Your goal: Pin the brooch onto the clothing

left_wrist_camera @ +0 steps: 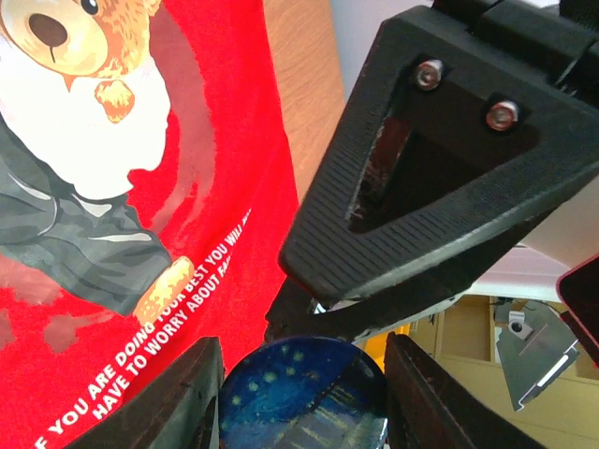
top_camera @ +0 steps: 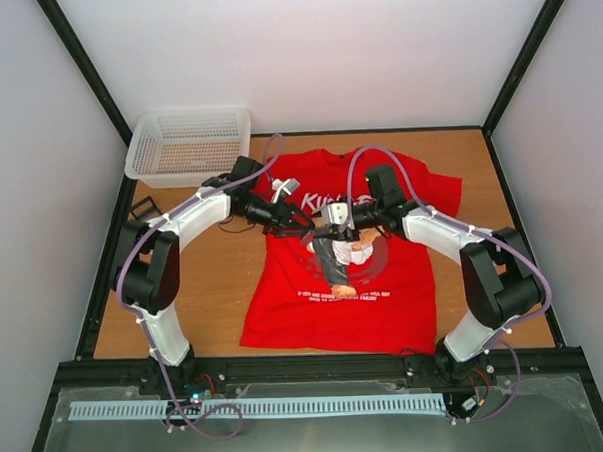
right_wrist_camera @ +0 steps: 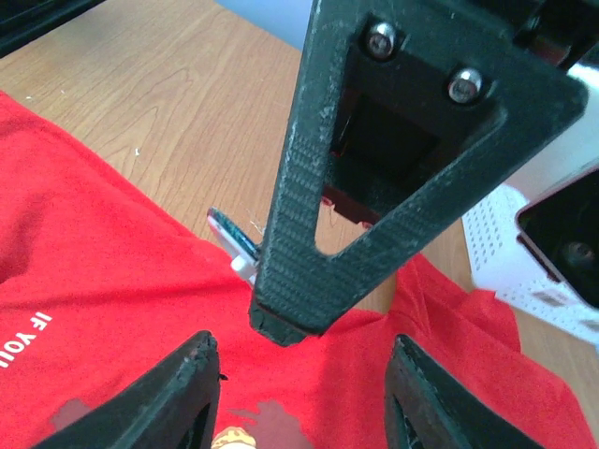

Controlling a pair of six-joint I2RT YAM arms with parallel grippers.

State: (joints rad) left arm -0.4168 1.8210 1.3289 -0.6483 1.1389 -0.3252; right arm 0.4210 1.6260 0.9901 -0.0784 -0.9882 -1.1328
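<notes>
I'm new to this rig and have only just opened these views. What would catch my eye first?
The bright red KUNGFU T-shirt spread across the wooden table, with its teddy bear print. Well above it, the left gripper pinches a round dark-blue starry brooch, the open right gripper facing it. A white mesh basket stands at the table's far left corner.

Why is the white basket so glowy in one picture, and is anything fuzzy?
Right wrist view: the basket at the right edge is washed out by bright light, while the shirt weave stays sharp. Left wrist view: the brooch sits close to the lens and looks a little soft; the shirt lettering is crisp. Top view: even light, no hard shadows.
</notes>
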